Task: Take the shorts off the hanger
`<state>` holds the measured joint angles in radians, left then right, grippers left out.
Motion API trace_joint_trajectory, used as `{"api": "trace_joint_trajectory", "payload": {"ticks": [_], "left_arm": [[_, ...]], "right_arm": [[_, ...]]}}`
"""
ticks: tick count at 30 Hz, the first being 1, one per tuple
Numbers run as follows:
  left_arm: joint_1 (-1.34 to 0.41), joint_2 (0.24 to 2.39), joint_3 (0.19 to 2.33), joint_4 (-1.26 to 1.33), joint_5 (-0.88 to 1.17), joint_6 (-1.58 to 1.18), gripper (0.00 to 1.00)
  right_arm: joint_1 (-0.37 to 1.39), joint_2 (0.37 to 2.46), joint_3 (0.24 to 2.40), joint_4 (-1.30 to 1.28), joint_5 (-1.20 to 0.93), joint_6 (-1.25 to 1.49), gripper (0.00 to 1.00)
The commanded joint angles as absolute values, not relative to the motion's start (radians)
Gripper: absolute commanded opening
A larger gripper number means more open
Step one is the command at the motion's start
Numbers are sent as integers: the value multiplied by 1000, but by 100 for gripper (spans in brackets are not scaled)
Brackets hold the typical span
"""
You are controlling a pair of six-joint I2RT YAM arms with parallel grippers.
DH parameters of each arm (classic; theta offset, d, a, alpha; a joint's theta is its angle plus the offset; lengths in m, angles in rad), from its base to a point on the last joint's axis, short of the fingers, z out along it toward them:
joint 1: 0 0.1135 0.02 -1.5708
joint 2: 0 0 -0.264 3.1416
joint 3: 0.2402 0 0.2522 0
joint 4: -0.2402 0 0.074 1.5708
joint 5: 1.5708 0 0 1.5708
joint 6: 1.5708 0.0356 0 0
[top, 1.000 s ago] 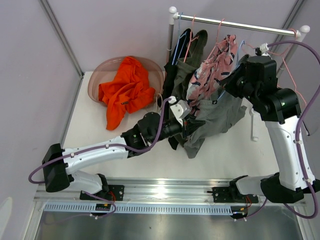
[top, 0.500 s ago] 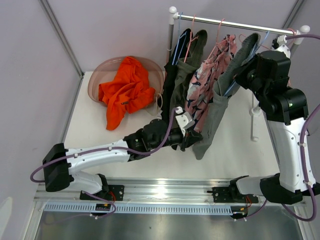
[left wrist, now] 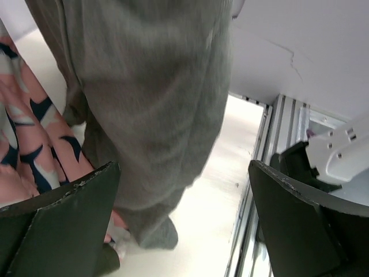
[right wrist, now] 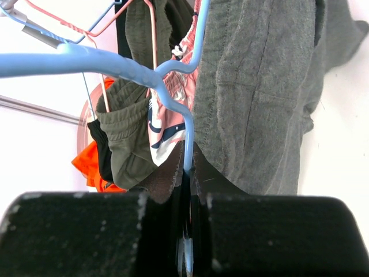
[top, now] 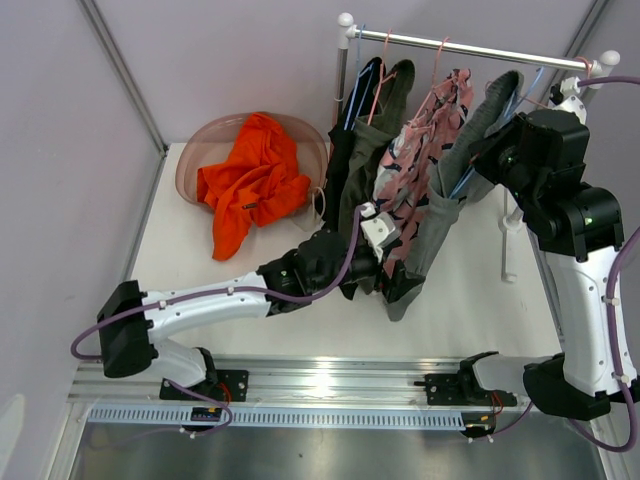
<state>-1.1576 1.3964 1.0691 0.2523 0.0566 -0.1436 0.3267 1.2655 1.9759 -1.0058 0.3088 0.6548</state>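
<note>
Grey-green shorts just beyond the splayed left hand

Orange shorts in bowl — pink pair, olive pair, black pair, grey pair (blue hanger) hanging.

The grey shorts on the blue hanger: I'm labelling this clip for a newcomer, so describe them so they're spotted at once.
Find the metal clothes rail at the back right of the table. The grey shorts hang toward its right end, over a blue hanger pinched in the right gripper. Unlike the pink patterned shorts beside them, they are plain grey.
</note>
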Motion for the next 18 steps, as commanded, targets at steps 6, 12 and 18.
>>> {"api": "trace_joint_trajectory", "payload": {"ticks": [6,12,18], "left_arm": [[-1163,1568,1281,295,49,-97,76],[-1164,1645,1322,293,66,-141,0],[-1207,1412,971,394,20,-236,0]], "right_arm": [[328,1230,1994,-897,291,664,0],[296,1307,2163,-972,268,640,0],[133,1419,2339,-1029,140,607,0]]}}
